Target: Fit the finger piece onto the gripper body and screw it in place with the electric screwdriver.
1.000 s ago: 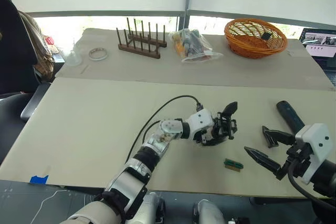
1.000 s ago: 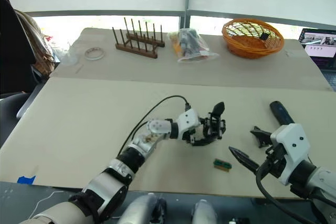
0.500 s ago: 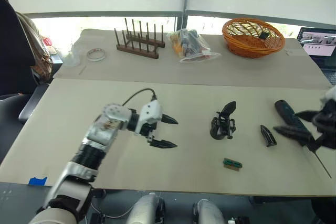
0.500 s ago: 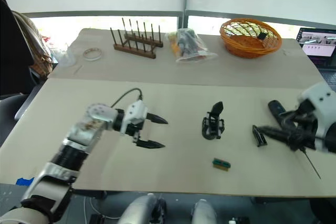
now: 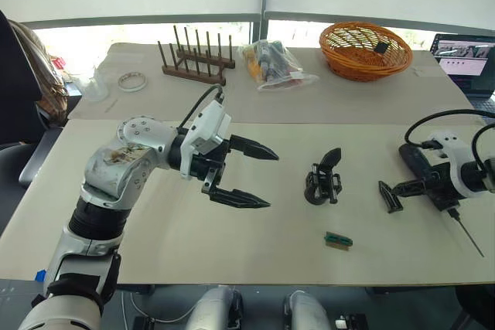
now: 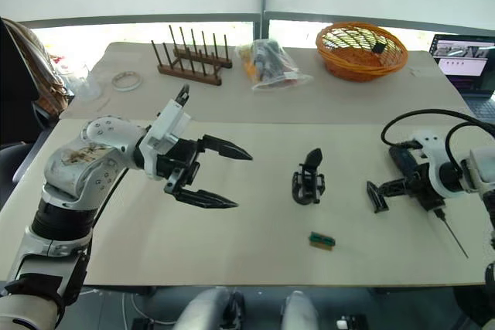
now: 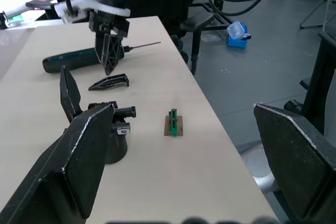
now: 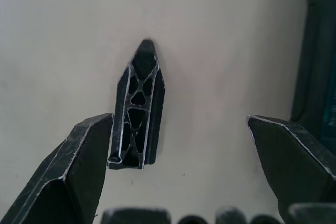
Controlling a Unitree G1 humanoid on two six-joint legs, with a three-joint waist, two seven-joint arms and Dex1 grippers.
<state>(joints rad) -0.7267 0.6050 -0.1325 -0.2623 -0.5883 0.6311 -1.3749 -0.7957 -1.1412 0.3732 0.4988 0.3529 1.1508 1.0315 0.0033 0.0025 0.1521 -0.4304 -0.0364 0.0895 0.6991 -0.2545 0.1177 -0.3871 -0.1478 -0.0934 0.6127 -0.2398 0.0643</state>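
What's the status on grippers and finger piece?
Left gripper open, empty, raised left of gripper body. Right gripper open above finger piece, lying flat. Electric screwdriver beside it; nothing blocking.

The left arm (image 5: 116,183) is scuffed silver metal with a white wrist block (black cable looping off it) and long, pointed black pincer fingers (image 5: 240,199).

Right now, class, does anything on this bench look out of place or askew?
Nothing is spilled or broken. The finger piece lies loose on the table, apart from the gripper body, with the right gripper open over it. A small green block lies stray near the front edge.
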